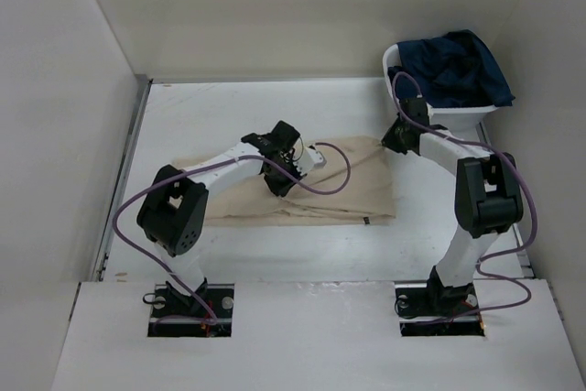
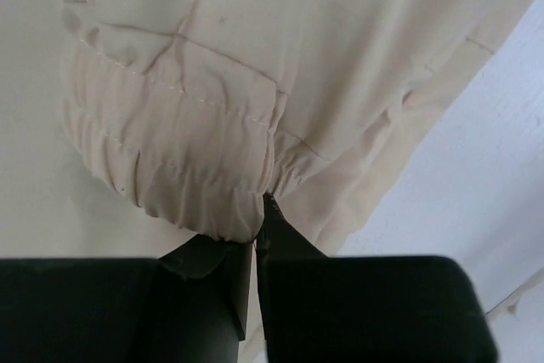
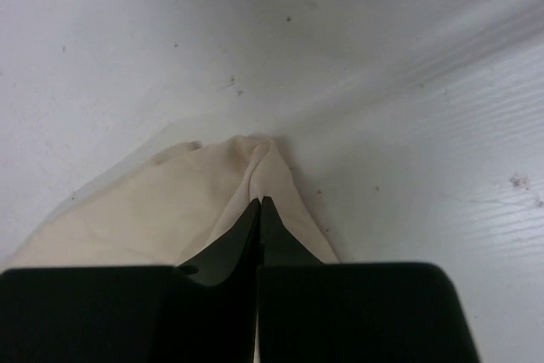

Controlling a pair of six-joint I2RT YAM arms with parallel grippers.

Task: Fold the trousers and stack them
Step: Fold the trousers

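Beige trousers (image 1: pixel 311 191) lie spread across the middle of the white table. My left gripper (image 1: pixel 286 176) is over their middle, shut on a gathered elastic waistband fold (image 2: pixel 212 201) of the trousers; its tips (image 2: pixel 262 210) pinch the cloth. My right gripper (image 1: pixel 396 139) is at the trousers' far right corner, shut on a pinched peak of beige cloth (image 3: pixel 263 167) just above the table. Dark blue trousers (image 1: pixel 458 66) lie heaped in the white basket.
A white basket (image 1: pixel 467 114) stands at the back right, close beyond my right gripper. White walls enclose the table at back and left. A purple cable (image 1: pixel 330 188) loops over the beige cloth. Bare tabletop (image 1: pixel 275 107) lies behind the trousers.
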